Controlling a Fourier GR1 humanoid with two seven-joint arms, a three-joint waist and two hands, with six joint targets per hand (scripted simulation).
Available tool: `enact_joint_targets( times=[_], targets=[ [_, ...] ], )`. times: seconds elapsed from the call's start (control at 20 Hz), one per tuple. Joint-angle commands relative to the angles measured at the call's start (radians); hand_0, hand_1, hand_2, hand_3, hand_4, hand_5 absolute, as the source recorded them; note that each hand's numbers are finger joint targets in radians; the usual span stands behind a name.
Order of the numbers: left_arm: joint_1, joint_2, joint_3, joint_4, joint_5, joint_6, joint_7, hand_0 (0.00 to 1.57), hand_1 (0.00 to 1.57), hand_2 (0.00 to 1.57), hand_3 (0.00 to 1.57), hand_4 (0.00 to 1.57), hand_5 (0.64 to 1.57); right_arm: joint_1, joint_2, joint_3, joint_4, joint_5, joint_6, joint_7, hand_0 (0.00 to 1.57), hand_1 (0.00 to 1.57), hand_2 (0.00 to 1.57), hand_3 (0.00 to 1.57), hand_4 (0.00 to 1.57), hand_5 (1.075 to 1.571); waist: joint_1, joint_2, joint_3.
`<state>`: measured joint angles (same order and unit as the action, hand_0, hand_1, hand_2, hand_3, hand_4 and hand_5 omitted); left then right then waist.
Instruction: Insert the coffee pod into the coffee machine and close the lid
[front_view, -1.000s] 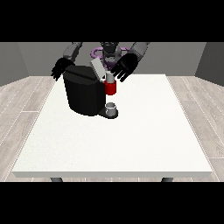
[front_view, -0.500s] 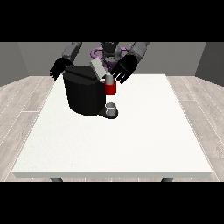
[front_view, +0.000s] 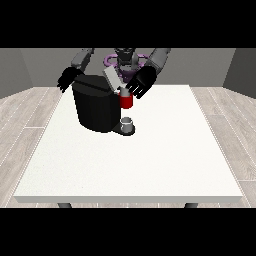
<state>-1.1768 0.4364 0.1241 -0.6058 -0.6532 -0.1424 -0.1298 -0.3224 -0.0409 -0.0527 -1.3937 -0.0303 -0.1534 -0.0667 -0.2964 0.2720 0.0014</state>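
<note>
The hand at the view's right (front_view: 140, 83), fingers around the grey coffee pod, hovers just above a red thing at the machine (front_view: 126, 101). The hand at the view's left (front_view: 67, 78) hangs open behind the black coffee machine (front_view: 97, 107) on the table (front_view: 150, 160).

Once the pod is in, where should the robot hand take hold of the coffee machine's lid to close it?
Probably at the lid's raised free end, from above on the view's right: it tilts up from the coffee machine, and the robot hand at the view's right is beside it.

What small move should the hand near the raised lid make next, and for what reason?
Probably the hand at the view's right should lower the grey coffee pod into the red thing below it and let go. The lid stands tilted up over the black coffee machine, and this hand, fingers around the pod, is just beside it above the red thing at the machine.
</note>
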Motion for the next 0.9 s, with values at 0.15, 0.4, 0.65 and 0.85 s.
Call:
enact_joint_targets(
  times=[0.15, 0.4, 0.65, 0.85],
  targets=[
    [0.007, -0.003, -0.006, 0.017, -0.021, 0.006, 0.02, 1.16, 1.16, 1.19, 1.06, 0.46, 1.571, 0.014, -0.003, 0.0, 0.003, -0.002, 0.005, 0.001, 0.0, 0.0, 0.0, 0.0, 0.43, 1.571, -0.007, 0.002, -0.0013],
    [0.01, 0.022, -0.015, 0.016, -0.037, -0.003, -0.024, 1.11, 1.11, 1.15, 0.98, 0.41, 1.571, 0.015, 0.0, 0.015, -0.019, 0.008, -0.005, 0.04, 0.0, 0.0, 0.0, 0.0, 0.4, 1.571, -0.005, -0.001, -0.0015],
    [0.004, -0.003, -0.022, -0.001, -0.043, 0.002, -0.016, 1.06, 1.06, 1.12, 0.96, 0.37, 1.571, 0.016, 0.024, -0.01, 0.029, -0.007, -0.018, -0.046, 0.0, 0.0, 0.0, 0.0, 0.44, 1.571, 0.02, 0.017, -0.0011],
    [0.019, -0.008, -0.017, 0.014, -0.058, 0.058, -0.028, 1.07, 1.07, 1.12, 0.93, 0.37, 1.571, -0.032, 0.019, 0.009, -0.042, 0.012, -0.046, 0.046, 0.0, 0.0, 0.0, 0.0, 0.48, 1.571, 0.0, 0.019, -0.0015]
  ],
)
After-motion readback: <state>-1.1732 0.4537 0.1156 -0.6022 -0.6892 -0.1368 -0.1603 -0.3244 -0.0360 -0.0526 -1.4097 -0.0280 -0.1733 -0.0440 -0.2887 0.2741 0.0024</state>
